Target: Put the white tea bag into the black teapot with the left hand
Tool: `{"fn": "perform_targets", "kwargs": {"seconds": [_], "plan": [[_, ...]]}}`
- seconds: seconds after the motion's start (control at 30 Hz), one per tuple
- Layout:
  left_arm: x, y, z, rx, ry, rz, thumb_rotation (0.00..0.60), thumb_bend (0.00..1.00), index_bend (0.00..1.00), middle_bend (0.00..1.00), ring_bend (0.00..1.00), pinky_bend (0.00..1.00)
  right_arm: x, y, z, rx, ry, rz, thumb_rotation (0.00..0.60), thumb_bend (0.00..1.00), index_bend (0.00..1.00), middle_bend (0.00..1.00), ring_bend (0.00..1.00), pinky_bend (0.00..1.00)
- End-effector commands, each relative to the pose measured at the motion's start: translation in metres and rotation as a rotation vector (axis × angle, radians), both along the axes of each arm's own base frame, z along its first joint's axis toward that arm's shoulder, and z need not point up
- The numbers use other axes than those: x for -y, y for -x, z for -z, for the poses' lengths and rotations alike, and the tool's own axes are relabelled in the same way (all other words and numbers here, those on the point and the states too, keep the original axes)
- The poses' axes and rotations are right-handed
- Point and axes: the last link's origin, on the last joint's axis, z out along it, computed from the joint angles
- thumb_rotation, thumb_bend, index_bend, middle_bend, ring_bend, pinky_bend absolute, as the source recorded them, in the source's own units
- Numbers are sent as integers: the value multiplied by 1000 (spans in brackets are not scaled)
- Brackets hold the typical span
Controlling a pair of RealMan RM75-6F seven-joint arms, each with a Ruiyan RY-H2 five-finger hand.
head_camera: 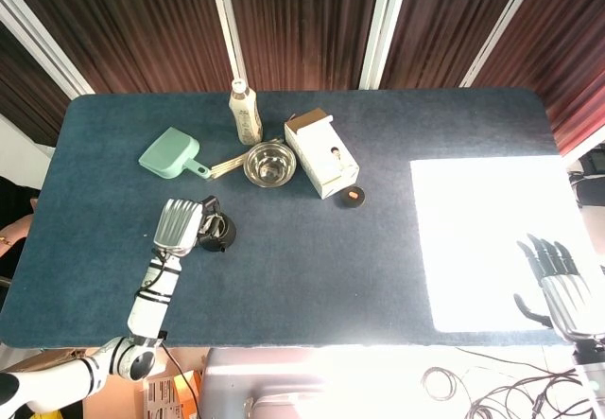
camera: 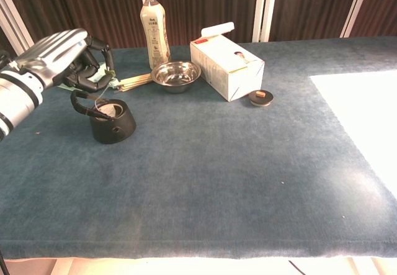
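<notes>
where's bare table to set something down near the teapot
Bare cloth lies in front of and to the right of the black teapot, out to the sunlit patch. Behind it is crowded: left hand, green dustpan, steel bowl, bottle, box.

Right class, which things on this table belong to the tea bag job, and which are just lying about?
Job: left hand, white tea bag, black teapot.

Lying about: bottle, steel bowl, white carton, green dustpan, chopsticks, small round lid, right hand.
</notes>
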Motion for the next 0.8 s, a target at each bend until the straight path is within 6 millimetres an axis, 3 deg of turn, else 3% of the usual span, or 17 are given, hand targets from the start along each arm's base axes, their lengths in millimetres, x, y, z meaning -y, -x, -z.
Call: {"fn": "perform_targets", "kwargs": {"seconds": [0.03, 0.13, 0.27, 0.33, 0.63, 0.7, 0.8], "plan": [[11, 8, 5, -5, 49, 1, 600, 488, 679, 984, 1000, 1000, 1, 0, 1, -2, -4, 0, 600, 299, 0, 0, 0, 0], [25, 12, 10, 4, 110, 5, 600, 447, 661, 983, 1000, 1000, 1, -1, 3, -4, -8, -3, 600, 299, 0, 0, 0, 0], [39, 12, 10, -2, 143, 35, 600, 202, 414, 973, 1000, 1000, 1, -2, 5, -4, -15, -1, 600, 299, 0, 0, 0, 0], [41, 8, 10, 22, 150, 42, 600, 138, 348, 971, 1000, 1000, 2, -3, 5, -6, -18, -1, 600, 299, 0, 0, 0, 0], [44, -5, 17, 35, 193, 87, 600, 15, 313, 970, 1000, 1000, 3, -3, 5, -4, -18, 1, 600, 299, 0, 0, 0, 0], [41, -3, 16, 19, 193, 76, 600, 59, 313, 970, 1000, 1000, 3, -3, 5, -2, -19, 0, 600, 300, 0, 0, 0, 0], [34, 6, 12, -4, 186, 26, 536, 345, 313, 973, 1000, 1000, 2, -3, 4, 1, -17, -2, 600, 300, 0, 0, 0, 0]]}}
